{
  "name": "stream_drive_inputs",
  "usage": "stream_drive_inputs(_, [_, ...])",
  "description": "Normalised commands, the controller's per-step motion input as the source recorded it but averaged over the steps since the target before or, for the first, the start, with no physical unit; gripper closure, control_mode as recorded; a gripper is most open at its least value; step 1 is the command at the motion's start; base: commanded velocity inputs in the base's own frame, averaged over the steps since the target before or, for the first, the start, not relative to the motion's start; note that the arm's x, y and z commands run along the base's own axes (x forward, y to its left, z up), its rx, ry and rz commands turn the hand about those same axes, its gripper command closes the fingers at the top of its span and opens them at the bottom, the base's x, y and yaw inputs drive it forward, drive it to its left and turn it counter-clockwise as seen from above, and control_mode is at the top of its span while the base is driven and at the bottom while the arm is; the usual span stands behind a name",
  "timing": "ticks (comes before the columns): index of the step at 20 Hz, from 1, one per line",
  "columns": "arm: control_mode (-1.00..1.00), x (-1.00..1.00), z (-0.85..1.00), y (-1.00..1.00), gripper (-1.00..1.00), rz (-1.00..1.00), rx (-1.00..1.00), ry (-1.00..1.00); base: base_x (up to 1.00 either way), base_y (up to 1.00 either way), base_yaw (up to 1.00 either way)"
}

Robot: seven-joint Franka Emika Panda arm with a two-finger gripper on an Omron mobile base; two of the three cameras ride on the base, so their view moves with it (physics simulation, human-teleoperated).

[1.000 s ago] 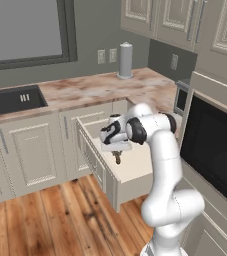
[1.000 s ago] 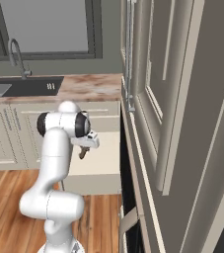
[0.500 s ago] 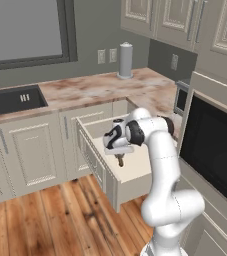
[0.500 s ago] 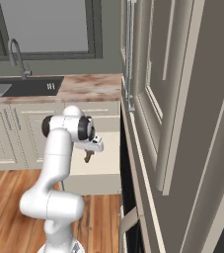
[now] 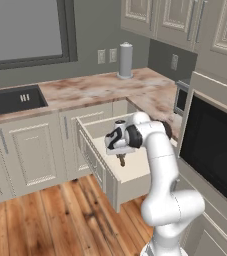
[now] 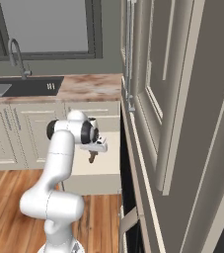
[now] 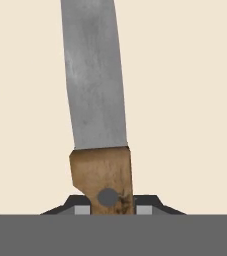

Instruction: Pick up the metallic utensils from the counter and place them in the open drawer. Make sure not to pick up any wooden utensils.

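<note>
My gripper (image 5: 121,158) hangs over the open cream drawer (image 5: 97,165), pointing down into its pale interior (image 6: 107,168). It is shut on the knife (image 7: 93,80) by the dark brown handle (image 7: 103,173), and the grey blade points away from the hand about level above the drawer floor. In the hand view both fingertips (image 7: 82,210) press the handle from either side. In the base views the knife (image 5: 121,161) shows as a short dark piece below the hand (image 6: 92,156). The thin silver utensil, the wooden utensil and the island counter are out of view.
A marbled counter (image 5: 100,87) with a black sink (image 5: 10,100) runs behind the drawer, with a grey canister (image 5: 125,60) at its back. A dark oven front (image 5: 212,150) stands to the right. Tall cream cabinets (image 6: 182,99) crowd the right side. Wooden floor lies below.
The hand has sunk a little lower toward the drawer's inside and shifted slightly to the right, still holding the knife.
</note>
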Motion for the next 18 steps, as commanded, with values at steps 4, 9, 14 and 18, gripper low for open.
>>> stream_drive_inputs(4, [-1.00, 0.21, -0.19, -0.03, 1.00, 0.01, 0.00, 0.00, 0.00, 0.00, 0.00])
stream_drive_inputs(9, [-1.00, 0.14, -0.15, 0.00, -1.00, 0.00, 0.00, 0.00, 0.00, 0.00, 0.00])
stream_drive_inputs(14, [-1.00, 0.25, -0.17, 0.00, -1.00, 0.00, 0.00, 0.05, 0.00, 0.00, 0.00])
stream_drive_inputs(18, [-1.00, 0.26, -0.21, 0.00, -1.00, 0.00, 0.00, 0.10, 0.00, 0.00, 0.00])
